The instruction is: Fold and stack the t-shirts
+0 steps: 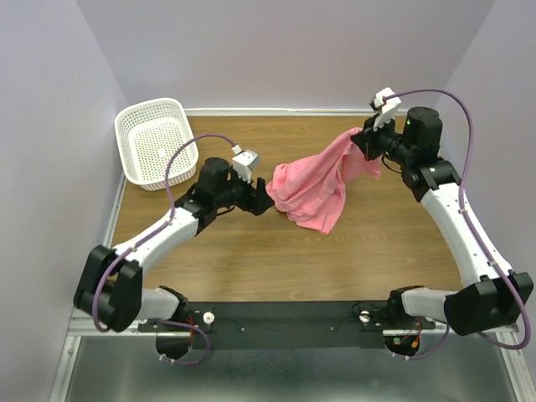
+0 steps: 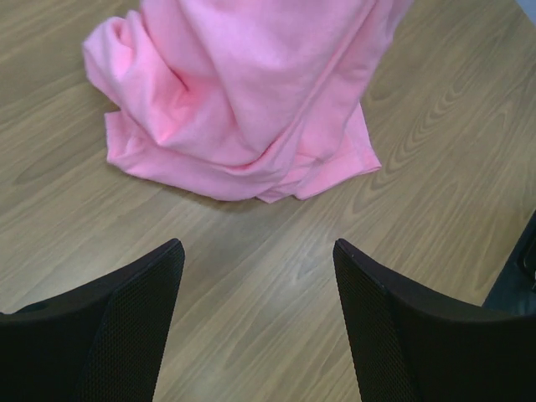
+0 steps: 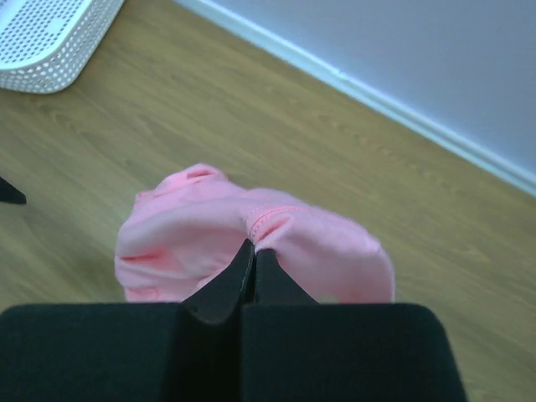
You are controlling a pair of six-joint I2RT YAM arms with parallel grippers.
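A: so what's the room like from where you're standing?

B: pretty bare. There's a wood-grain tabletop [image 1: 251, 260] boxed in on three sides by pale lilac walls [image 1: 293, 50]. A white baseboard [image 1: 276, 110] runs along the far edge. A black rail [image 1: 285, 316] crosses the near edge, and both arm bases sit at its ends.

A: anything else lying around or getting in the way?

B: just a white perforated basket [image 1: 155, 142] in the far left corner, sitting at a slight angle to the wall and well apart from the cloth. A purple cable [image 1: 456, 109] loops over each arm too.

A: and the shirt?

B: the pink t-shirt [image 1: 318, 180] is right of centre. One end is held up in the air at the far right. The rest drapes down toward the middle and bunches into soft folds on the wood.

The right gripper [image 3: 251, 251] has its fingers pinched tight on a stitched hem of it. From above, those fingertips show in front of the hanging cloth, and you see the pinch from the wrist camera too.

The left gripper [image 2: 257, 245] sits low over the table, just left of the bunched end. Its fingers are spread wide with only wood between them, and they stop short of the cloth.
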